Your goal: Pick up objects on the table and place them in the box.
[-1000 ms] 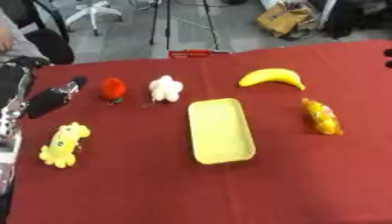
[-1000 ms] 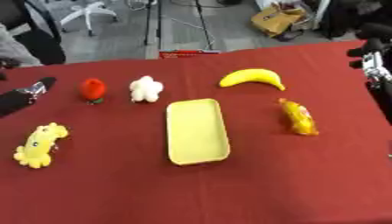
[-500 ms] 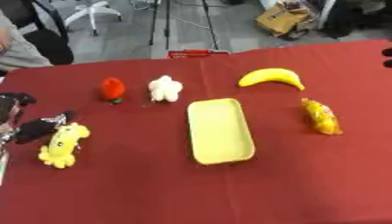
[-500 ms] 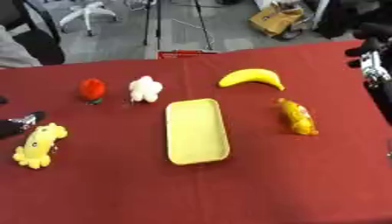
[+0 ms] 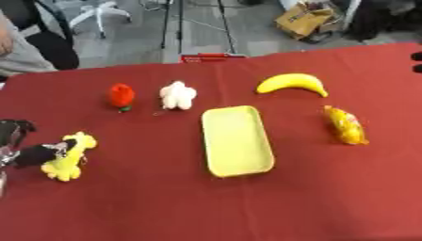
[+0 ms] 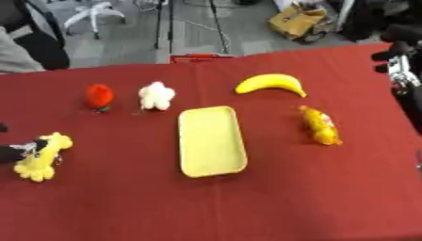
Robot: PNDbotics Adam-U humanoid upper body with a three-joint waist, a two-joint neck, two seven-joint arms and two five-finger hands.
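A yellow plush toy [image 5: 70, 156] lies near the table's left edge. My left hand [image 5: 23, 149] comes in from the left; one dark finger hovers over the toy's left side and another stands apart above it, so the hand is open. A red strawberry-like toy [image 5: 121, 94] and a white plush [image 5: 177, 95] sit further back. To the right lie a banana [image 5: 293, 84] and an orange-yellow toy [image 5: 346, 125]. A shallow yellow box [image 5: 237, 140] lies in the middle, with nothing in it. My right hand [image 6: 401, 59] hangs at the far right edge, away from everything.
The red cloth table [image 5: 247, 207] ends at a far edge, behind which are a red-and-white strip [image 5: 213, 58], stand legs, office chairs and a cardboard box [image 5: 306, 19] on the floor. A person's sleeve [image 5: 16, 52] shows at the far left.
My left hand has dropped from beside the strawberry toy toward me and now reaches over the yellow plush toy. The right hand has barely moved.
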